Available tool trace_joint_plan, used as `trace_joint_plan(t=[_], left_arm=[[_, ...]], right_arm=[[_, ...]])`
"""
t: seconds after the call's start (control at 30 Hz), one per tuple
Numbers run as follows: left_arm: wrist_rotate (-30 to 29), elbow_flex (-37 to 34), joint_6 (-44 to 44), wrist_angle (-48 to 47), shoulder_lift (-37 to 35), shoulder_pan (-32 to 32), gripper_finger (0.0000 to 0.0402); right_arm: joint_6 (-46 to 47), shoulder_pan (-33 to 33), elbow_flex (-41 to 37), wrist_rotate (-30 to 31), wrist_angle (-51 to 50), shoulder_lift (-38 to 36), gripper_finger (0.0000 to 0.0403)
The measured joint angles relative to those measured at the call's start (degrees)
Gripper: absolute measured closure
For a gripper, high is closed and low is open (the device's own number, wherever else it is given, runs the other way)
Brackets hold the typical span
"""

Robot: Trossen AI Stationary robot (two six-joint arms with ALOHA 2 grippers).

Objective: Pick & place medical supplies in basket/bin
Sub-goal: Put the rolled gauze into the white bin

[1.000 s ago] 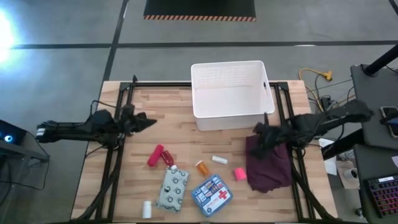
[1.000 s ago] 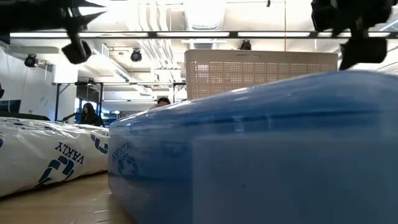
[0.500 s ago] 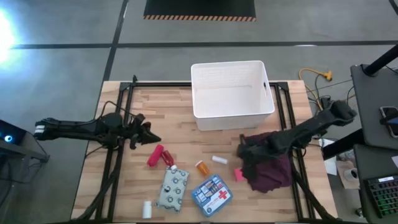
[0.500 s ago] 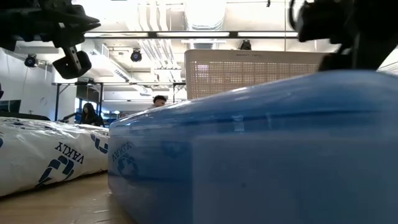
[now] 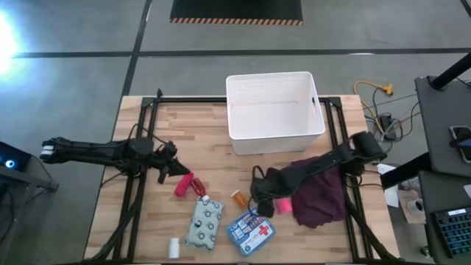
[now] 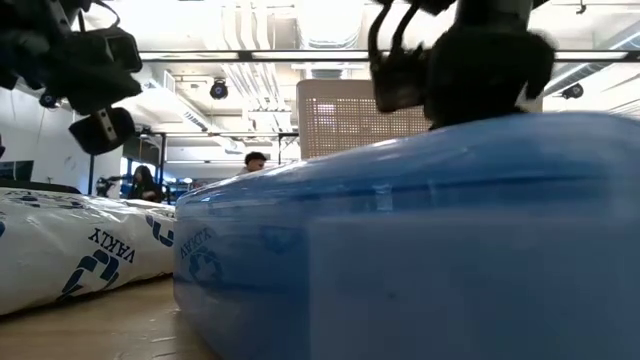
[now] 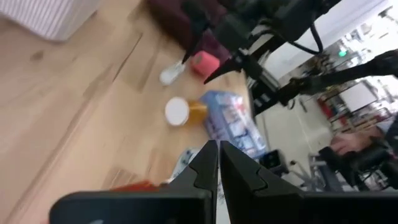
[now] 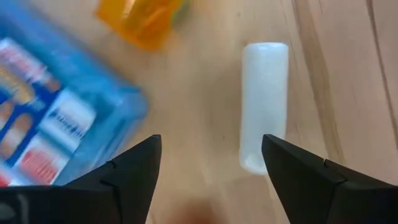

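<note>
The medical supplies lie on the wooden table near its near edge: the red tube [image 5: 184, 184], orange pill bottle [image 5: 240, 197], pink block [image 5: 283, 205], blue first-aid box [image 5: 250, 230], dotted pouch [image 5: 204, 224] and a small white bottle [image 5: 174, 247]. The white bin [image 5: 274, 110] stands at the far edge. My right gripper [image 5: 257, 193] hangs open over a second small white bottle [image 8: 264, 106], which lies on its side; its fingers stand apart above the bottle. My left gripper [image 5: 175, 171] is shut, just left of the red tube's far end and raised off the table [image 6: 90, 70].
The dark maroon cloth [image 5: 316, 193] lies under my right arm, right of the pink block. Black frame rails [image 5: 136, 184] run along both table sides. The blue box [image 6: 400, 240] fills the low view. People sit in the room behind [image 6: 145, 185].
My right gripper has swung from beside the bin, over the maroon cloth, toward the table's left and near edge and down, ending above the small white bottle. My left gripper has moved toward the near edge and down, still shut, nearer the red tube.
</note>
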Motion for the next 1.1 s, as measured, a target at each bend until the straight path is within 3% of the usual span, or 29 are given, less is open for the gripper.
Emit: trace_joint_plan(t=[0.27, 0.67, 0.77, 0.93, 1.1], left_arm=[[1.3, 0.0, 0.83, -0.33, -0.75, 0.02, 0.0402], [-2.43, 0.0, 1.29, -0.31, -1.91, 0.28, 0.0402], [-3.47, 0.0, 1.29, -0.26, -1.91, 0.28, 0.0402], [-3.53, -0.02, 0.89, -0.23, -1.91, 0.28, 0.0402], [-3.55, -0.02, 0.83, -0.02, -1.91, 0.28, 0.0402]], right_arm=[[6.41, -0.18, 0.13, 5.62, -3.32, -0.96, 0.0123], [-2.26, -2.25, -0.61, 5.6, -0.79, 2.02, 0.0106], [-2.87, -3.22, -0.69, 2.73, 1.8, 4.29, 0.0112], [-1.7, -3.63, -0.26, -1.61, 1.33, 5.56, 0.0147], [2.97, -3.64, -0.5, -1.05, 1.06, 4.44, 0.0225]])
